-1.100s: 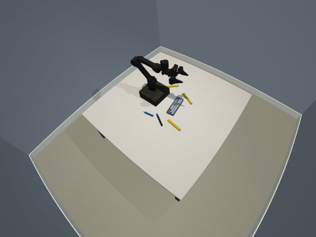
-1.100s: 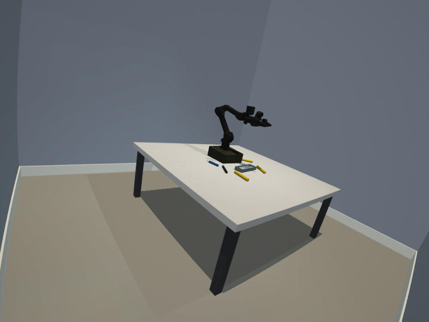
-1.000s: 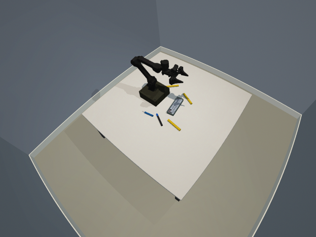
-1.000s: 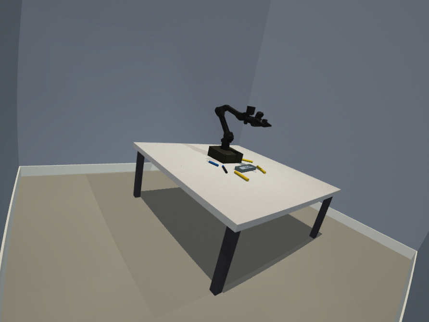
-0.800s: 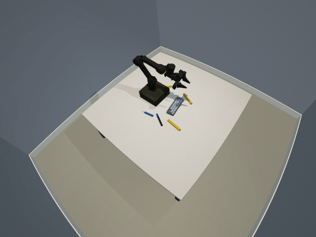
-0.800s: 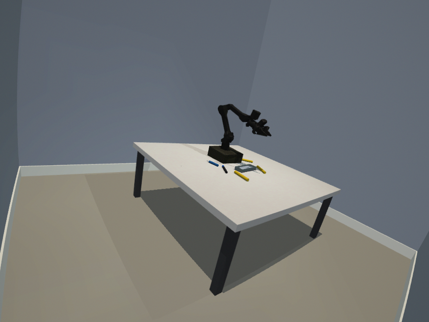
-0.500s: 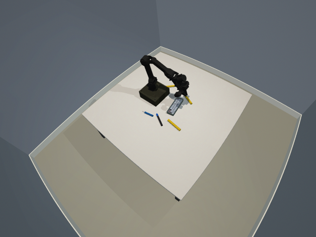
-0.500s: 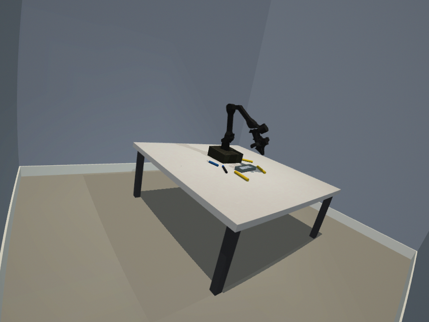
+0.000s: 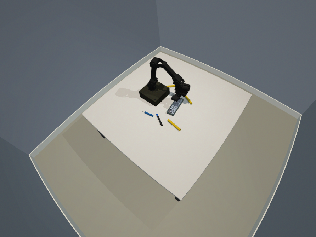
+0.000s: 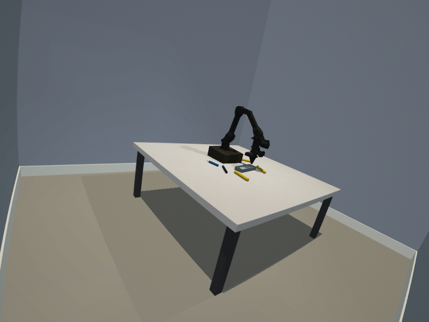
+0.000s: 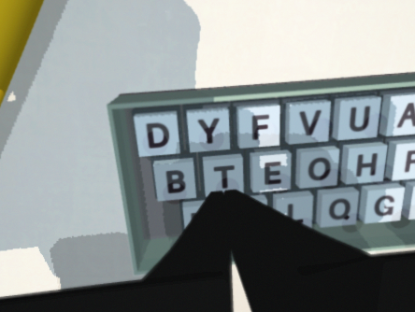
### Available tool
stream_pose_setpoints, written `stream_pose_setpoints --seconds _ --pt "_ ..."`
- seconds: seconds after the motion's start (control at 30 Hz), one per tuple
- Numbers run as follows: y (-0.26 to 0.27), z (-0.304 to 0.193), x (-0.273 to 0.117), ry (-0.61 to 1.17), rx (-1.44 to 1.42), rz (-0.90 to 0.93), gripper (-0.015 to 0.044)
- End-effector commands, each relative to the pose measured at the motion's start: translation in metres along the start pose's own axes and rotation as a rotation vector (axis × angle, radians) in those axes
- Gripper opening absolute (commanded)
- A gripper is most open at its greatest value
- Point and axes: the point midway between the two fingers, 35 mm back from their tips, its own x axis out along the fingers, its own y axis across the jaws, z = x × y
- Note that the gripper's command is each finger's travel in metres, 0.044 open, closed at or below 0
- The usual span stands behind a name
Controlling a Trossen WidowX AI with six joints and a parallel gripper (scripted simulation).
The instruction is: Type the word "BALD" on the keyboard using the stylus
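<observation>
The grey keyboard point(image 9: 174, 107) point(image 10: 245, 168) point(image 11: 127, 173) lies on the desk. In the wrist view its D key point(image 11: 158, 135) and B key point(image 11: 175, 183) are at the left, and its A key point(image 11: 405, 117) is at the right edge. The L key point(image 11: 299, 212) is partly hidden by a finger. The blue stylus point(image 9: 148, 114) point(image 10: 213, 163) with a thin pale tip lies on the desk, off the keyboard's near end. My gripper point(image 10: 252, 161) point(image 11: 223, 203) is shut and empty, pointing down over the keyboard's far end, in front of the T key. Whether it touches a key cannot be told.
A black pen with a blue end point(image 9: 159, 120) point(image 10: 224, 169) lies between the stylus and a yellow stick point(image 9: 174, 125) point(image 10: 241, 175). A second yellow stick point(image 9: 189, 100) point(image 10: 261, 169) point(image 11: 16, 37) lies beside the keyboard's far end. A third point(image 9: 170, 86) point(image 10: 246, 160) is near the arm's base point(image 9: 154, 94).
</observation>
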Motion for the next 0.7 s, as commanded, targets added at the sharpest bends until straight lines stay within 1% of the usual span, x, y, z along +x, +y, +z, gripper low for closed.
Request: stream_pose_setpoints --seconds 0.0,0.13,0.33,0.67 --pt "0.0 -0.001 0.002 0.018 0.005 -0.006 0.0" --pt "-0.002 -0.001 0.002 0.018 0.005 -0.006 0.0" --pt "-0.068 -0.001 0.001 0.018 0.004 -0.013 0.0" --pt "-0.07 -0.002 0.001 0.018 0.004 -0.013 0.0"
